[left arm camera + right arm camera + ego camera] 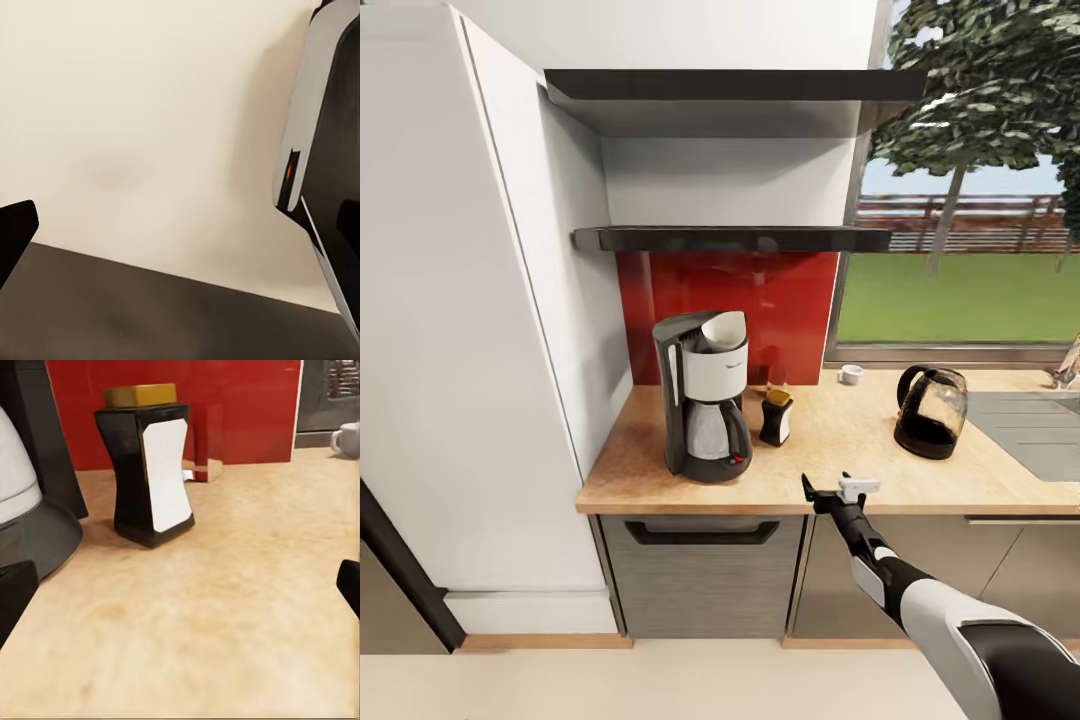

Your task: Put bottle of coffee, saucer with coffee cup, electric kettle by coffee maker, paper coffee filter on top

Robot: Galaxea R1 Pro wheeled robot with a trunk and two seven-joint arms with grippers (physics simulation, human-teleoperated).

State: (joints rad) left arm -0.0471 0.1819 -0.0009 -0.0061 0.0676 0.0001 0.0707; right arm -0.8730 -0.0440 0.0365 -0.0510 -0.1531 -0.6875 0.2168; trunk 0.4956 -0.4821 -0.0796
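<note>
Right hand (838, 490) over front edge of surface (830, 440), fingers apart, empty. Bottle (777, 416) upright beside maker (703, 405), toward back edge. Probably light, stiff, smooth; narrow waist best for hold. Left hand state: cannot tell.

counter: wood countertop (960, 480), grey drawer (702, 575) below
wall: red backsplash (780, 300), two dark shelves (730, 238)
left: tall white cabinet (450, 330)
window: lawn, tree (980, 90), fence
floor: pale
</note>
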